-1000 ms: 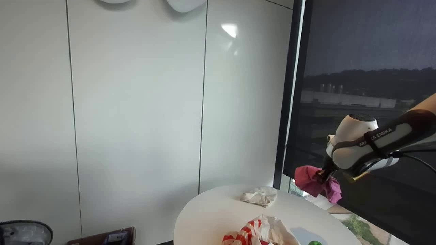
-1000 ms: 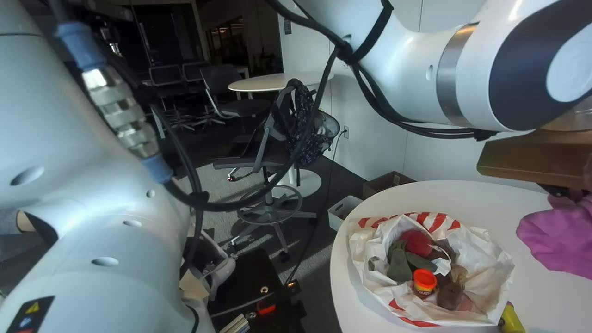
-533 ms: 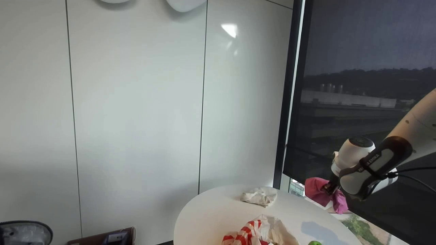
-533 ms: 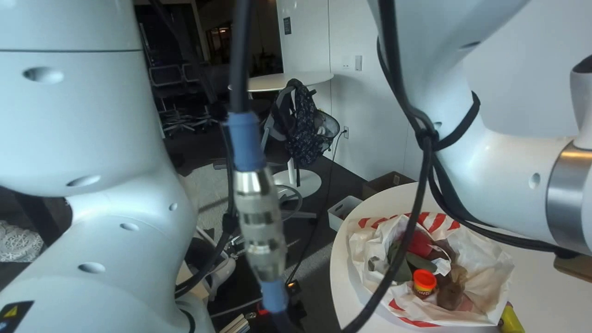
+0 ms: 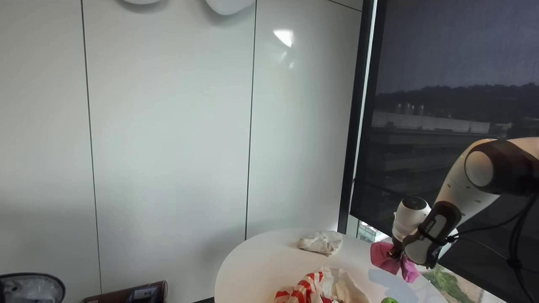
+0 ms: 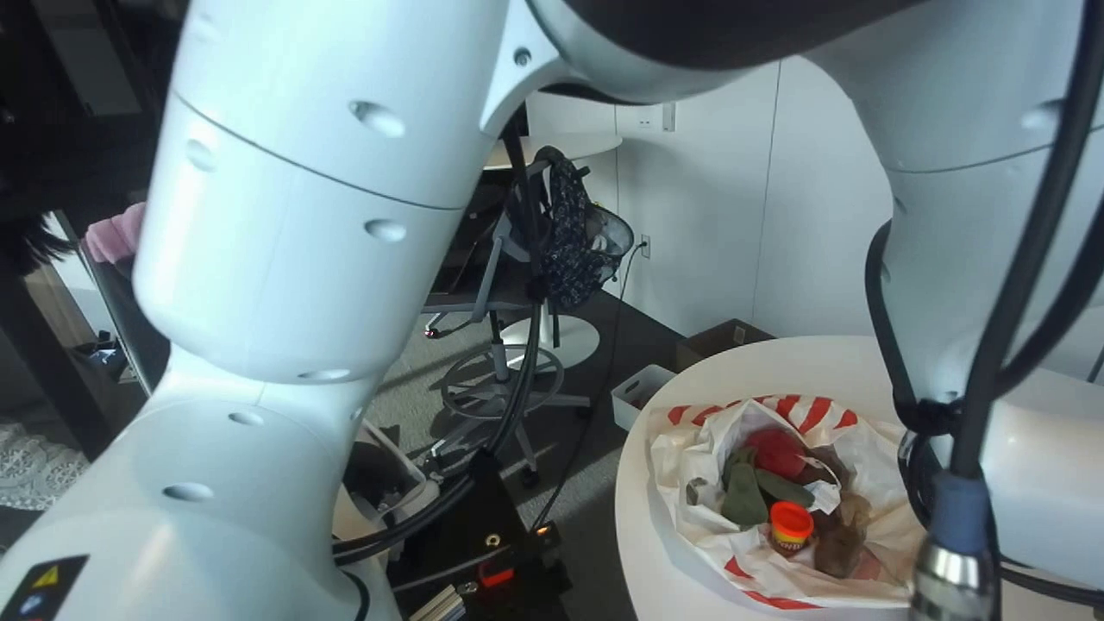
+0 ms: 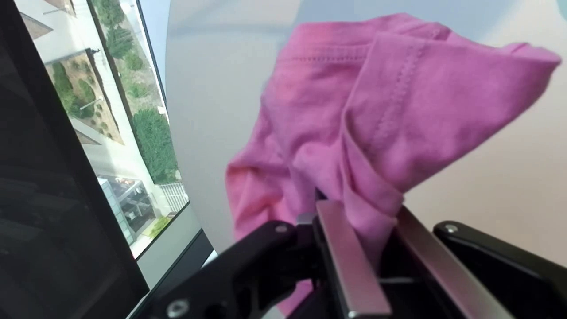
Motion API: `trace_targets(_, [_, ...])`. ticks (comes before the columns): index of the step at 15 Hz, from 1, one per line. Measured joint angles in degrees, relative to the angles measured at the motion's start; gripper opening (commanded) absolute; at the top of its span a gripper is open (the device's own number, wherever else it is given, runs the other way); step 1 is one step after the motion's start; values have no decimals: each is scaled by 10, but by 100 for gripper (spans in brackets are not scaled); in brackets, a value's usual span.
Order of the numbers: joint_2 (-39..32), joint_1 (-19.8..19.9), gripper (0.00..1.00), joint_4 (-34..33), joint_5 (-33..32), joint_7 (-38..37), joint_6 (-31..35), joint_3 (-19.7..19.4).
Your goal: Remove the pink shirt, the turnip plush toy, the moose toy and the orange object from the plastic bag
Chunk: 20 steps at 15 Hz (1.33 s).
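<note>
The pink shirt (image 7: 319,102) is bunched between the fingers of my gripper (image 7: 363,208) in the wrist view. In an exterior view my gripper (image 5: 395,253) holds the shirt (image 5: 384,259) in the air by the table's right edge. The open white plastic bag with red stripes (image 6: 716,545) stands on the table. Inside it are the turnip plush (image 6: 779,454), red with dark green leaves, a brown plush that looks like the moose (image 6: 838,549), and a small tub with an orange lid (image 6: 791,524). Gripper and shirt are hidden in that exterior view.
A crumpled cream cloth (image 5: 321,243) lies on the round white table (image 5: 257,263) toward the back. A green object (image 5: 389,300) lies right of the bag. A window with a dark blind (image 5: 421,168) stands beyond the table's right edge.
My arm has swung and lowered, carrying the held shirt down toward the table's right side. The bag and the things in it have not moved.
</note>
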State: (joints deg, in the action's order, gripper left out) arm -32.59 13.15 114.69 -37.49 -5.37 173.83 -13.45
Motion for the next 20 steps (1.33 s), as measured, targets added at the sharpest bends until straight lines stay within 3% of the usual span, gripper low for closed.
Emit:
trace_targets(1, [-21, -2, 42, -19, 1, 0, 0, 0])
trace_targets(5, [-74, -16, 71, -61, 81, 29, 1, -3])
trace_targets(9, [-54, -20, 99, -49, 142, 68, 4, 1])
trace_targets(11, [-14, -16, 100, -14, 160, 92, -4, 17])
trace_targets(15, [101, 28, 100, 111, 226, 189, -70, 130])
trace_targets(20, [185, 22, 100, 262, 320, 306, -113, 224])
